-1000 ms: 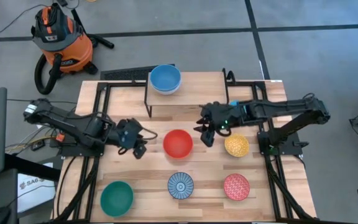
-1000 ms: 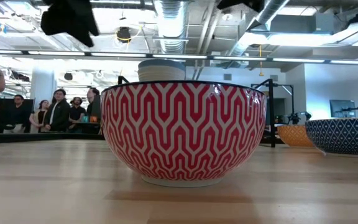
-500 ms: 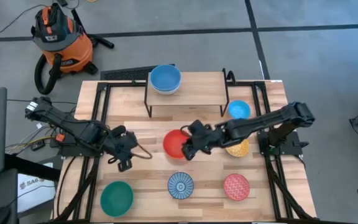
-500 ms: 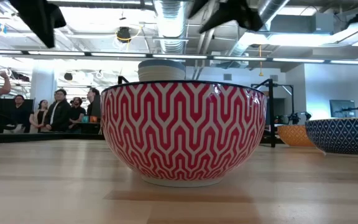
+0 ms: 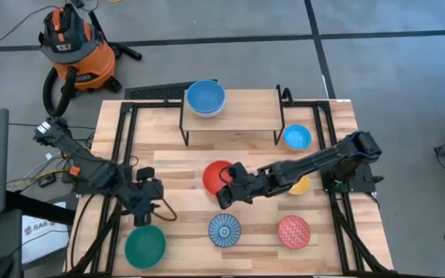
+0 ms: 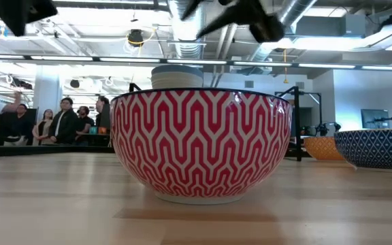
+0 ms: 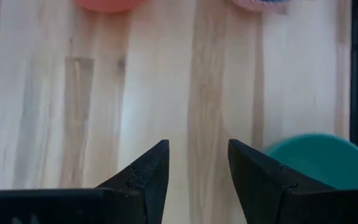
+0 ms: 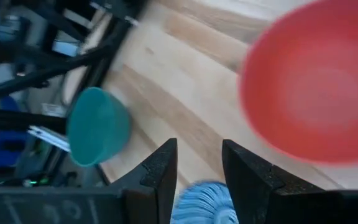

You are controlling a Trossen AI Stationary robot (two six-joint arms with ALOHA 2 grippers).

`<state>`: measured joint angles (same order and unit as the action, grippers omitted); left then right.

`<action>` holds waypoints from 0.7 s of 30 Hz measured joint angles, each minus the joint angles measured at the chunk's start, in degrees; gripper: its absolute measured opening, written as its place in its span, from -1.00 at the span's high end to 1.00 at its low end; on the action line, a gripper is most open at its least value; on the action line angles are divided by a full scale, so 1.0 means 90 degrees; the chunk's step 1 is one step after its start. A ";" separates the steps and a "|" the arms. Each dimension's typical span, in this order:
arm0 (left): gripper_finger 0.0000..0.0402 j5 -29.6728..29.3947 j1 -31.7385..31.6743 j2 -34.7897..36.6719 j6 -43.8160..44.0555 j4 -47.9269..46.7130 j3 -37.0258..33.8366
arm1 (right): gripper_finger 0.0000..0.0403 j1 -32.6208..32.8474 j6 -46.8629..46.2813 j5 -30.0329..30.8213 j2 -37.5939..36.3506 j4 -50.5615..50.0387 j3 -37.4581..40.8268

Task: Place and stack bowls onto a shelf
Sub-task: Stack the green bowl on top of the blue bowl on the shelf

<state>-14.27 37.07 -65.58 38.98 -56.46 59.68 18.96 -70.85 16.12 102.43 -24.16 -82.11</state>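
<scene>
The right claw (image 5: 224, 194) reaches across the middle of the tabletop (image 5: 168, 166), its tip at the near rim of the red bowl (image 5: 219, 176). In the right wrist view its fingers (image 8: 160, 171) stand a little apart with bare wood between them, gripping nothing, and the red bowl fills the space just ahead, empty inside. The left claw (image 5: 150, 194) hangs over the left part of the tabletop, just behind the teal green bowl (image 5: 144, 244); its fingers (image 7: 148, 174) are parted too, a clear gap of wood showing between them, nothing held.

Up on the shelf (image 5: 230, 122), at its left end, sits a blue bowl (image 5: 205, 97) nested in a white one, whose rim peeks out underneath. The rest of the plank is bare. Just off the shelf's right leg, a second small blue bowl (image 5: 297, 137) rests on the tabletop, empty. Below it the yellow speckled bowl (image 5: 300, 184) is mostly hidden under the right arm.

Along the near edge, three bowls in a row: teal green on the left, the blue radial-pattern bowl (image 5: 224, 229) in the middle, the pink-red speckled bowl (image 5: 293, 232) on the right, all empty and well apart. The low view is filled by that pink-red bowl, with its zigzag outside.
</scene>
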 joint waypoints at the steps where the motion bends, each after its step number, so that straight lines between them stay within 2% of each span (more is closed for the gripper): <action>1: 0.26 -0.0006 0.0113 0.0001 0.0022 -0.0007 0.0000 | 0.24 0.0000 0.0058 -0.0085 0.0070 0.0281 0.0000; 5: 0.26 -0.0026 0.0525 0.0000 0.0172 -0.0015 0.0000 | 0.24 -0.0001 0.0195 -0.0174 0.0385 0.0992 -0.0021; 12: 0.26 -0.0169 0.1068 -0.0006 0.0635 -0.0024 0.0000 | 0.25 -0.0015 0.0195 -0.0154 0.0595 0.1329 -0.0084; 14: 0.26 -0.0195 0.1173 -0.0017 0.0641 -0.0024 0.0000 | 0.24 -0.0015 0.0311 -0.0220 0.0780 0.1829 -0.0085; 16: 0.26 -0.0316 0.1253 -0.0017 0.0647 -0.0023 0.0000 | 0.24 -0.0027 0.0405 -0.0481 0.1121 0.2295 -0.0258; 21: 0.26 -0.0434 0.1260 -0.0017 0.0816 -0.0086 0.0000 | 0.24 -0.0131 0.0762 -0.0847 0.1937 0.2390 -0.1206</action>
<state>-18.18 48.40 -65.73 46.32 -57.24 59.68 17.78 -63.99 8.50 119.87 -2.65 -92.96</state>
